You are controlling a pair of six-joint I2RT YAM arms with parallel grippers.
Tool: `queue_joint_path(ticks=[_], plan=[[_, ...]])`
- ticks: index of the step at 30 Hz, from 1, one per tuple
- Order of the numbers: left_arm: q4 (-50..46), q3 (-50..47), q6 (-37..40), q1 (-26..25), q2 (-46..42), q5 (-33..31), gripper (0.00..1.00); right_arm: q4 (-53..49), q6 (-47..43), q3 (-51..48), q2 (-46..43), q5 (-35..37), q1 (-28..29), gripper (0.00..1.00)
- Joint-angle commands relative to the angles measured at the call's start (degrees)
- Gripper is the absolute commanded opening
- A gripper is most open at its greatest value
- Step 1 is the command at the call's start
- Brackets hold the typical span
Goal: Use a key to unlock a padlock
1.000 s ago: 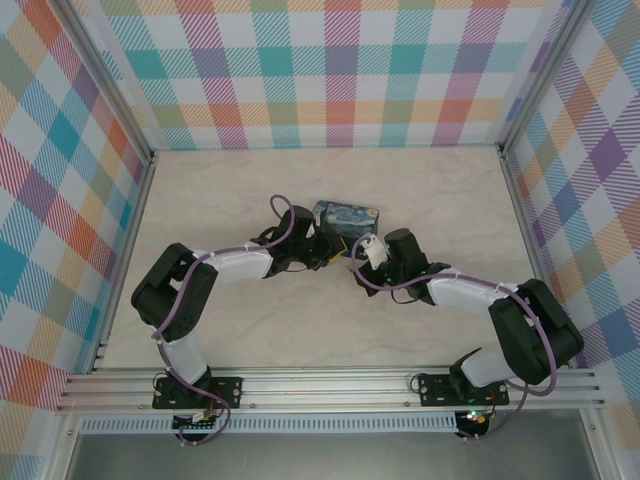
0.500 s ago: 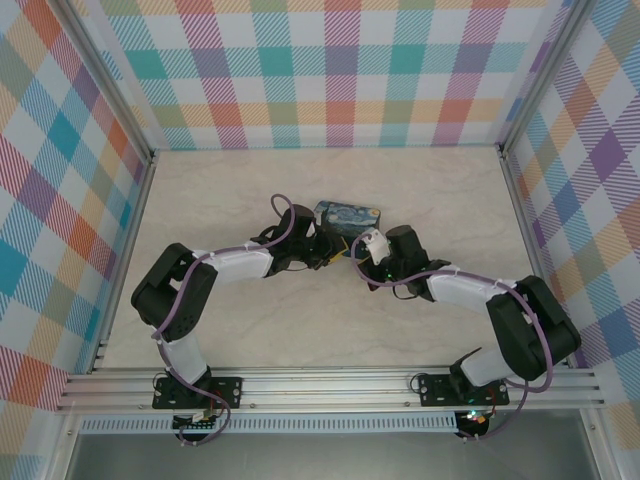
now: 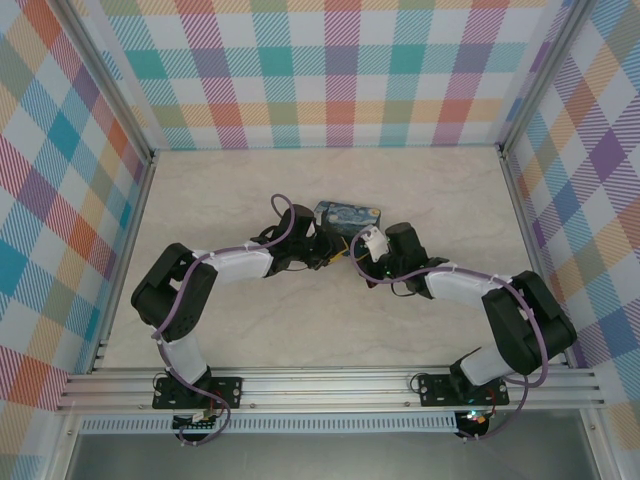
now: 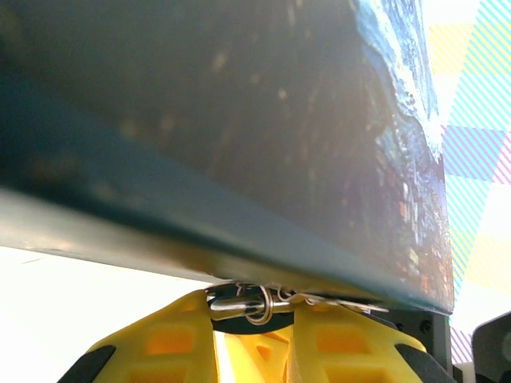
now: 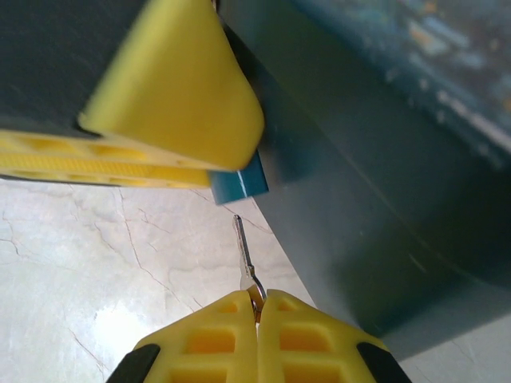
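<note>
From above, I see both arms meeting in the middle of the table (image 3: 250, 190), right beside the blue painted tin (image 3: 347, 213). The left gripper (image 3: 328, 255) and the right gripper (image 3: 356, 256) are nearly touching, but the tiny things are too small to make out here. In the left wrist view, the left gripper (image 4: 254, 319) is squeezed almost closed on the blue body of the padlock (image 4: 239, 302), just under the tin's edge. In the right wrist view, the right gripper (image 5: 257, 307) is pinched tight on the key (image 5: 243, 251). The key points up at the blue body of the padlock (image 5: 238, 185), which pokes out under the other gripper's yellow finger. The tip is near the lock but not in it. So both things are picked up. I think pushing the key in, turning it and popping the loop open are left to do.
</note>
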Motion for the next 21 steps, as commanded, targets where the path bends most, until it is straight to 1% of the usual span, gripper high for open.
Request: queue_joint_path(ticks=[1, 17, 21], plan=[[0.20, 0.51, -0.29, -0.65, -2.79, 2.09, 0.04, 2.94, 0.21, 1.88, 0.49, -2.56, -0.34, 0.00], [0.18, 0.21, -0.58, -0.65, -3.48, 2.63, 0.02, 5.72, 0.82, 1.41, 0.33, -0.86, -1.49, 0.00], [0.27, 0.03, -0.65, -0.65, -3.51, 2.84, 0.02, 7.20, 1.10, 1.06, 0.15, -1.47, -1.69, 0.00]])
